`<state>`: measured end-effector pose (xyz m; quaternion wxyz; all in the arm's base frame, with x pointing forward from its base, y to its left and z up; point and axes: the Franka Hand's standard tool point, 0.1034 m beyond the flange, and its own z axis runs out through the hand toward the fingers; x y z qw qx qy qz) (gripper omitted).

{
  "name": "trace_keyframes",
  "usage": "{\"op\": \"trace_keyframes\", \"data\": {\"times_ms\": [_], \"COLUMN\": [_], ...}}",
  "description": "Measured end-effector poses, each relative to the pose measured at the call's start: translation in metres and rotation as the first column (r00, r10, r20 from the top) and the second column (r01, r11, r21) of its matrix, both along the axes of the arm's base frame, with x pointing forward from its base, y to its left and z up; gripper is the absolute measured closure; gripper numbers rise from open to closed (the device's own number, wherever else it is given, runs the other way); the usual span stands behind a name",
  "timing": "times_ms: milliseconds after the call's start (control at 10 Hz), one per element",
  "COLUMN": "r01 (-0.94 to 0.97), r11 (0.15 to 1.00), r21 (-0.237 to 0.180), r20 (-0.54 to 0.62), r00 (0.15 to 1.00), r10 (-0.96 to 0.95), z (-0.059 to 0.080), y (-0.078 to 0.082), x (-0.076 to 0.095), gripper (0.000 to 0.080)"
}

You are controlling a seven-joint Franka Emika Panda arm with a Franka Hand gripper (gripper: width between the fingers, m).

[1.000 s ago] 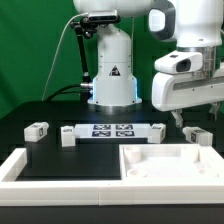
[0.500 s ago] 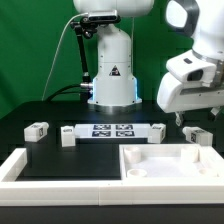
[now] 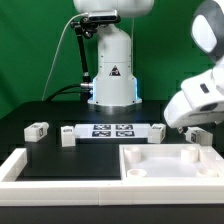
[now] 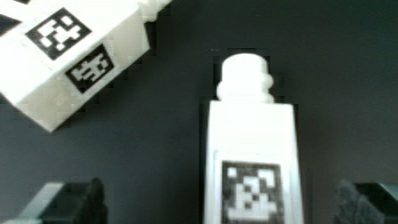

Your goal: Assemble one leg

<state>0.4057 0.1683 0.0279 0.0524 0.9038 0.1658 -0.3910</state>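
Lying btwn spread tool [image 4: 222, 204] fingers [image 4: 68, 200]: leg [image 4: 249, 150]

This is a robotics lab with a test bench. A white robot arm [image 3: 112, 60] stands on its base at the twelve o'clock edge of a black table [image 3: 50, 110]. Its black cable [image 3: 76, 50] hangs at about eleven o'clock, and a plain green backdrop [image 3: 30, 50] closes off the scene behind. The marker board [image 3: 112, 129] lies at the table's middle. Printed black-and-white square tags also sit on the loose white parts, the leg [image 4: 249, 130] among them.
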Motion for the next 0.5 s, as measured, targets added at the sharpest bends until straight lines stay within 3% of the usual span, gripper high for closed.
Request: {"op": "trace_keyframes", "data": {"times_ms": [200, 500], "r01": [-0.014, -0.025], "r11": [0.999, 0.999], "r21": [-0.038, -0.021], "r20": [-0.134, -0.15], "r00": [0.991, 0.988], "r10": [0.008, 0.022], "z": [-0.008, -0.015], "y": [0.004, 0.004], "x": [-0.002, -0.001], "gripper": [0.015, 0.015]}}
